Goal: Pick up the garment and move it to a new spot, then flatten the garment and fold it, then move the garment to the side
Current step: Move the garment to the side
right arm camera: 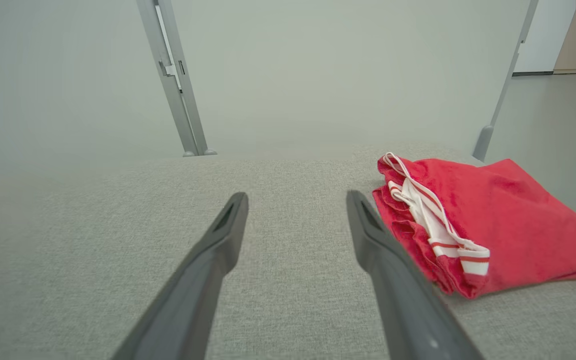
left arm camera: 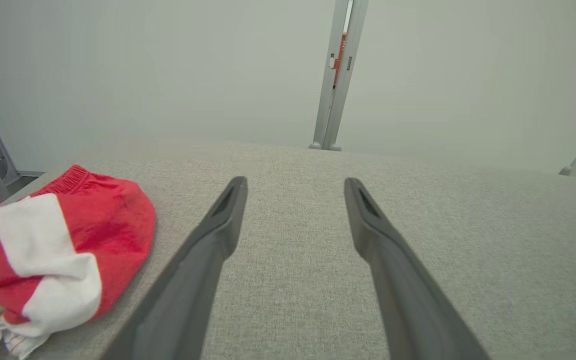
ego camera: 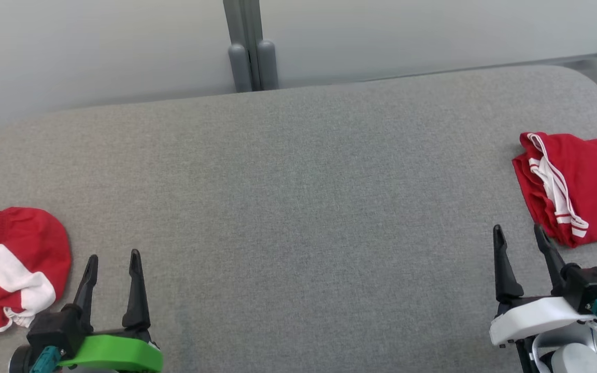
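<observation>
A crumpled red garment (ego camera: 18,235) with a broad white band lies at the left edge of the grey fabric table (ego camera: 298,181); in the left wrist view this garment (left arm camera: 108,225) sits left of the fingers. My left gripper (ego camera: 113,255) (left arm camera: 295,181) stands open just right of it, apart from it and holding nothing. A second red garment (ego camera: 588,176) (right arm camera: 518,215), folded flat with white striped trim, lies at the right edge. My right gripper (ego camera: 517,228) (right arm camera: 297,194) is open beside its near left corner, with nothing between the fingers.
A grey metal post (ego camera: 251,52) rises behind the table's far edge, between pale wall panels. The table's back right corner is rounded, with another frame leg (right arm camera: 483,140) beyond it. Bare cloth lies between the two garments.
</observation>
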`<state>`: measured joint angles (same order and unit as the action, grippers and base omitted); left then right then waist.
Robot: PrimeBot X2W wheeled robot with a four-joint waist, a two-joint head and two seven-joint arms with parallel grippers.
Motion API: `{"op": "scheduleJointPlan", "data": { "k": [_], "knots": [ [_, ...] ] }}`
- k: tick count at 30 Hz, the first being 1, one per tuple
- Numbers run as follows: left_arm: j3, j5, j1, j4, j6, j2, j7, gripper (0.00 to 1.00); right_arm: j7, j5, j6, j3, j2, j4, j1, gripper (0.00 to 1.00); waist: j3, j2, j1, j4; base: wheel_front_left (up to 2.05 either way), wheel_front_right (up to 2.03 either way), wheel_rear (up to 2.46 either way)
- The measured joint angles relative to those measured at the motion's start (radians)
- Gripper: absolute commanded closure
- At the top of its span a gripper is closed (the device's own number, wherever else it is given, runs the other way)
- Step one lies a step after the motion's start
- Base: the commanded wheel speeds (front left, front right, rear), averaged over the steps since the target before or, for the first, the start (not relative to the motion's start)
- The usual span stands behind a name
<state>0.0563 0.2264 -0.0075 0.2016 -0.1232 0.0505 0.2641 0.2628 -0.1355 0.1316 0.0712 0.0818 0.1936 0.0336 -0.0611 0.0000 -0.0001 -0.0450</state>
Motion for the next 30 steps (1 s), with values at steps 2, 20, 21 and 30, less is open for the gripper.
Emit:
{"op": "scheduleJointPlan", "data": {
  "k": [2,20,21,30],
  "knots": [
    [0.002,0.0,0.014,0.009,0.002,0.0,0.0,0.0,0.0,-0.003,0.0,-0.001,-0.008,0.016,-0.01,0.0,0.025,0.0,0.0,0.011,0.0,0.0,0.0],
    [-0.021,0.003,0.04,0.039,0.01,0.0,0.0,0.0,0.0,-0.003,0.0,-0.031,-0.03,0.114,-0.012,0.0,0.079,0.0,0.0,0.04,0.0,0.0,0.0],
    [-0.021,0.003,0.04,0.036,0.01,0.0,0.0,0.0,0.0,-0.003,0.0,-0.032,-0.03,0.114,-0.01,0.0,0.079,0.0,0.0,0.04,0.0,0.0,0.0],
    [-0.019,0.002,0.039,0.026,0.01,0.0,0.0,0.0,0.0,0.0,0.0,-0.03,-0.03,0.106,-0.009,0.0,0.078,0.0,0.0,0.047,0.0,0.0,0.0]
  ]
}}
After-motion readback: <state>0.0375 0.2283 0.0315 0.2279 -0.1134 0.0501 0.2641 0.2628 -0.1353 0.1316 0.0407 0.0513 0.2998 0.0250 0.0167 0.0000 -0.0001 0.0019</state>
